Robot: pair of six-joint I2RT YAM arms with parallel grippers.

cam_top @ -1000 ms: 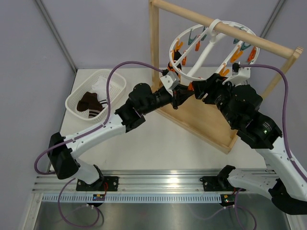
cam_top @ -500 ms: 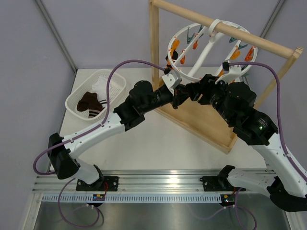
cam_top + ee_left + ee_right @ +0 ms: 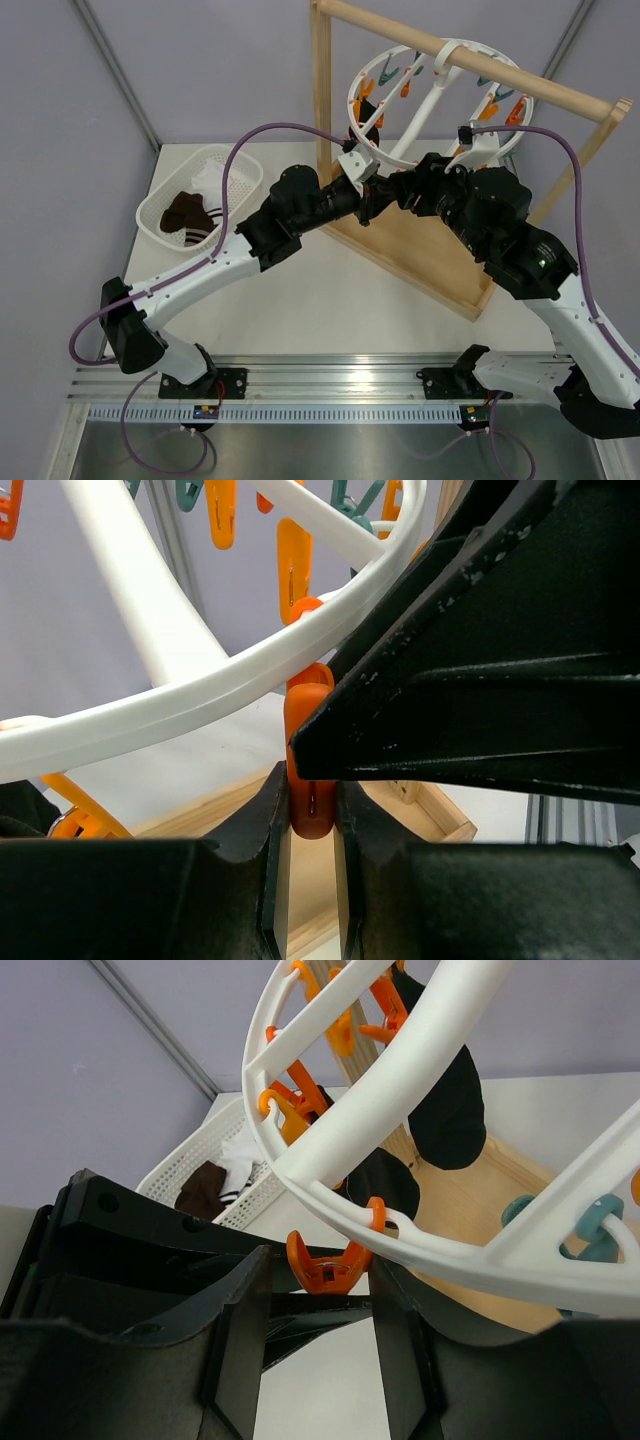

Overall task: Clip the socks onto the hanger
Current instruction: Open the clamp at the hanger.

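Observation:
The white ring hanger [image 3: 428, 108] hangs from the wooden rod, with orange and teal clips around its rim. My left gripper [image 3: 378, 196] is under the ring's near edge. In the left wrist view it [image 3: 311, 825] is shut on the lower end of an orange clip [image 3: 312, 780] hanging from the ring [image 3: 200, 695]. My right gripper [image 3: 408, 190] meets it from the right. In the right wrist view it [image 3: 320, 1290] is open, with its jaws either side of the same orange clip [image 3: 328, 1265]. Two black socks [image 3: 450, 1100] hang under the ring [image 3: 400, 1055]. A brown sock [image 3: 185, 210] and a white striped sock [image 3: 205, 180] lie in the basket.
The wooden frame stand [image 3: 322, 90] holds the hanger, and its base [image 3: 420, 250] lies on the table under both grippers. The white mesh basket [image 3: 240, 170] stands at the back left and also shows in the right wrist view [image 3: 180, 1170]. Purple cables arc over both arms.
My right gripper has moved slightly left beside my left gripper. The hanger ring has shifted slightly to the left. The left arm has shifted only slightly.

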